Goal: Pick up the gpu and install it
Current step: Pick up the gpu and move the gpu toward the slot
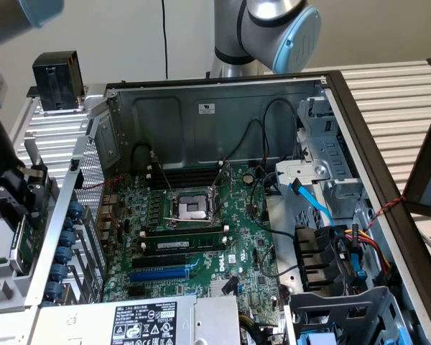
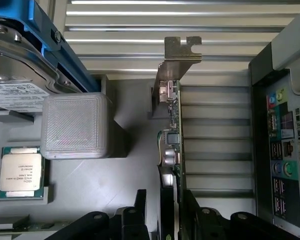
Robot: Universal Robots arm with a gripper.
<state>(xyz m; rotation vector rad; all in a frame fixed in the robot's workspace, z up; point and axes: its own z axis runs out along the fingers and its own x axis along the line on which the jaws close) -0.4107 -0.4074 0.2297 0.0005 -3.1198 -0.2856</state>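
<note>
The gpu (image 2: 176, 125) stands on edge in a grey holder outside the computer case, its silver end bracket (image 2: 181, 52) pointing away from my wrist. My gripper (image 2: 165, 195) straddles the card's near end, one black finger (image 2: 140, 202) on the cooler side and the other close against the board side. A gap shows beside the cooler, so the jaws stand open around the card. In the exterior view my gripper (image 1: 11, 195) hangs at the exterior view's left, over the gpu (image 1: 23, 244), beside the case's rear wall.
The open case holds the green motherboard (image 1: 201, 237) with a memory stick (image 1: 183, 244) and a blue slot (image 1: 161, 273). A processor (image 2: 20, 172), a grey block (image 2: 75, 125) and a hard drive (image 2: 20, 65) lie next to the gpu. The case's rear port panel (image 2: 285, 150) lies close alongside.
</note>
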